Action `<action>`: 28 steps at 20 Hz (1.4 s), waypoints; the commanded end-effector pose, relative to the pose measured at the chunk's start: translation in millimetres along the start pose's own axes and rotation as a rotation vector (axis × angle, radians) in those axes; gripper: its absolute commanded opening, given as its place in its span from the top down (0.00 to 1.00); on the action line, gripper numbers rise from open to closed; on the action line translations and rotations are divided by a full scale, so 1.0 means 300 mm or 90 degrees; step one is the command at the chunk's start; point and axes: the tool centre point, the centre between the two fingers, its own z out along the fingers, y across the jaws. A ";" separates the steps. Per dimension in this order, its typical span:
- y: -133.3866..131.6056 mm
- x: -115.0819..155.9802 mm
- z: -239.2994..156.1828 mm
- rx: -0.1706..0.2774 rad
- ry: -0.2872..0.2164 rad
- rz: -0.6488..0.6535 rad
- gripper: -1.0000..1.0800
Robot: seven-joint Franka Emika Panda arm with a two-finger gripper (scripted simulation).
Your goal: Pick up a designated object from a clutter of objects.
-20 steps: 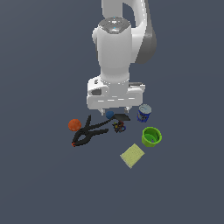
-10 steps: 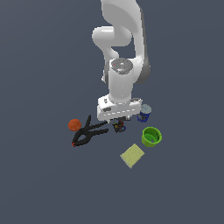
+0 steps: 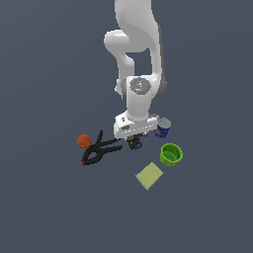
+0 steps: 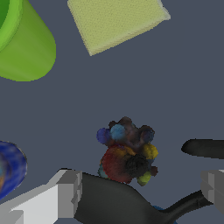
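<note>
The small dark cluster (image 3: 134,144) with red, blue and yellow specks lies on the floor between the black clamp (image 3: 99,150) and the green cup (image 3: 171,154). In the wrist view the cluster (image 4: 127,151) sits between my two grey fingertips (image 4: 70,192), which stand wide apart on either side of it without touching it. My gripper (image 3: 134,137) is low, right above the cluster, open and empty. A black spatula (image 4: 131,203) runs beneath the fingers, touching the cluster's edge.
An orange ball (image 3: 84,141) lies at the exterior view's left of the clamp. A blue-white can (image 3: 163,127) stands beside the arm and also shows in the wrist view (image 4: 9,168). A pale yellow sponge (image 3: 149,176) lies near the cup (image 4: 22,41).
The arm has lowered toward the floor, bringing the open gripper down over the small dark cluster. The objects have not moved.
</note>
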 end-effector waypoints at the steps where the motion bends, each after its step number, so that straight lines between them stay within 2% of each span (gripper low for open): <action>1: -0.006 -0.009 0.016 0.000 -0.001 -0.005 0.04; 8: -0.006 -0.010 0.030 0.000 -0.001 -0.004 0.04; 18: -0.009 -0.014 0.158 0.000 -0.001 -0.006 0.04; 24: -0.008 -0.014 0.187 0.000 -0.001 -0.006 0.04; 25: -0.008 -0.014 0.187 0.000 -0.001 -0.006 1.00; 28: -0.008 -0.014 0.187 0.000 -0.001 -0.006 1.00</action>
